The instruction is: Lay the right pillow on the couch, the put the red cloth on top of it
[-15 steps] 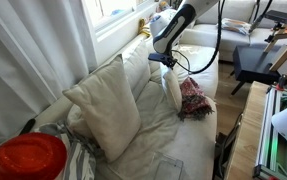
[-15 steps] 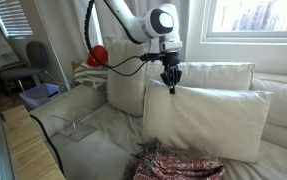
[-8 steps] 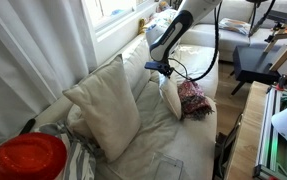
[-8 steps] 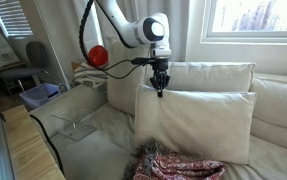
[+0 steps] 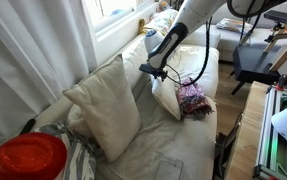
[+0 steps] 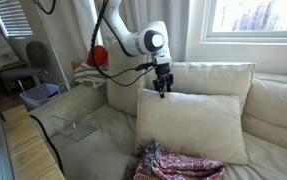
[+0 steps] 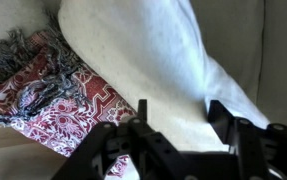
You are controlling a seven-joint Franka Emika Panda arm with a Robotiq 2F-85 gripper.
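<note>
The right pillow (image 6: 198,125) is cream and leans back toward the couch's back cushion, its lower edge behind the red cloth (image 6: 178,165). In the wrist view the pillow (image 7: 153,60) fills the middle and the red patterned, fringed cloth (image 7: 53,95) lies crumpled beside it on the seat. My gripper (image 6: 163,86) is at the pillow's top corner. Its fingers (image 7: 220,118) stand apart, with the pillow's fabric showing in the gap and neither pad pressing it: the gripper (image 7: 178,115) is open. From the side, the gripper (image 5: 161,73) hangs above the pillow (image 5: 166,98) and the cloth (image 5: 193,97).
A second cream pillow (image 5: 108,105) stands upright further along the couch (image 6: 103,150), also seen behind the arm (image 6: 125,85). A clear plastic stand (image 6: 73,125) sits on the seat. A red round object (image 5: 23,160) lies at the couch's end. Desk and chair (image 5: 253,60) stand beyond.
The gripper moved along the couch and lower, tipping the pillow back. Its jaws, shut on the pillow's corner before, have now parted.
</note>
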